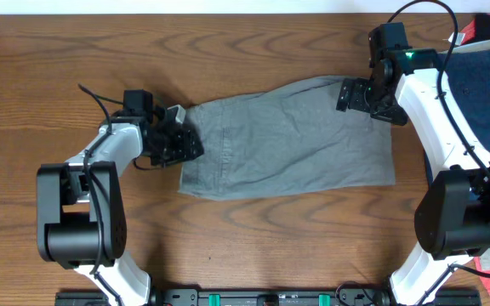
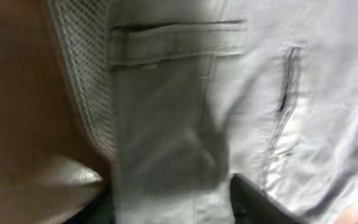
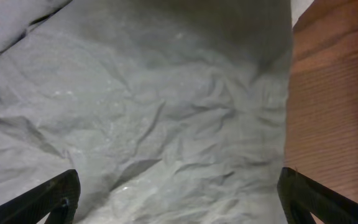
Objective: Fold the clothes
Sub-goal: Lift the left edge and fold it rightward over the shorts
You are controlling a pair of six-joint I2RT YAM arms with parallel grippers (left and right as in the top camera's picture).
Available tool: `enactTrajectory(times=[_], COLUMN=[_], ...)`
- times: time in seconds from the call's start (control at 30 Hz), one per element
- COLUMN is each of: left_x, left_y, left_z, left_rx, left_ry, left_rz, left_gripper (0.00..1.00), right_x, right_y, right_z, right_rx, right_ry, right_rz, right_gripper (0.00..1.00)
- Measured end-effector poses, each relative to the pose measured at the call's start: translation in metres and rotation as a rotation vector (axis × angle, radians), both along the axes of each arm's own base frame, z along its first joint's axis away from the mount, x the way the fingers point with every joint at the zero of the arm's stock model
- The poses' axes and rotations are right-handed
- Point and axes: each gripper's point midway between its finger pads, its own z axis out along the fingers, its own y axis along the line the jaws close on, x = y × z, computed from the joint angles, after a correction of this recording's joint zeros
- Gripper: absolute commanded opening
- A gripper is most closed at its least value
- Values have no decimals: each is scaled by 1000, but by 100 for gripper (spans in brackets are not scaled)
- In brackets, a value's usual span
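Grey shorts [image 1: 287,140] flat at middle of table [image 1: 253,246], long axis left–right. Waistband end at left gripper [image 1: 179,140], leg hems at right gripper [image 1: 357,95]. Right: jaws wide over far hem corner. Left: view blurred, cannot tell its grip. Each arm nearest its own end

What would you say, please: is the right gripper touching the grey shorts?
Cannot tell: the right wrist view shows the right gripper open over the grey shorts, gap to them unclear.
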Motion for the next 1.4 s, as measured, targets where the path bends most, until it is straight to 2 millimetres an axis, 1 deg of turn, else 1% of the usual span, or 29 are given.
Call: enactTrajectory(times=[0.07, 0.2, 0.3, 0.4, 0.5, 0.6, 0.7, 0.77, 0.8, 0.87, 0.93, 1.07, 1.13, 1.23, 1.33, 1.4], left_x=[-6, -12, -22, -31, -40, -36, -24, -19, -22, -29, -37, -45, -44, -44, -44, -42], left_y=[1, 4, 13, 28, 50, 74, 97, 110, 114, 120, 123, 124, 124, 120, 102, 82], left_z=[-4, -8, -9, -8, 2, 24, 59, 91, 102, 133, 163, 210, 227, 239, 240, 240], left_rx=[6, 31, 93, 190, 323, 430, 504, 537, 548, 569, 584, 597, 599, 602, 575, 549], left_ry=[19, 47, 114, 180, 240, 233, 171, 116, 111, 98, 88, 51, 18, -9, -22, -42], left_rz=[-1, 2, 29, 60, 95, 145, 221, 270, 280, 302, 308, 321, 328, 319, 269, 214], left_gripper=[6, 6, 6, 6, 6, 6, 6, 6, 6, 6, 6, 6, 6, 6, 6, 5], right_x=[0, 0, 0, 0, 0, 0, 0, 0, 0, 0, 0, 0, 0, 0, 0, 0], right_y=[0, 0, 0, 0, 0, 0, 0, 0, 0, 0, 0, 0, 0, 0, 0, 0], right_z=[0, 0, 0, 0, 0, 0, 0, 0, 0, 0, 0, 0, 0, 0, 0, 0], right_rx=[0, 0, 0, 0, 0, 0, 0, 0, 0, 0, 0, 0, 0, 0, 0, 0], right_ry=[0, 0, 0, 0, 0, 0, 0, 0, 0, 0, 0, 0, 0, 0, 0, 0], right_rz=[0, 0, 0, 0, 0, 0, 0, 0, 0, 0, 0, 0, 0, 0, 0, 0], right_gripper=[99, 99, 99, 99, 99, 99, 99, 99, 99, 99, 99, 99, 99, 99, 99, 99])
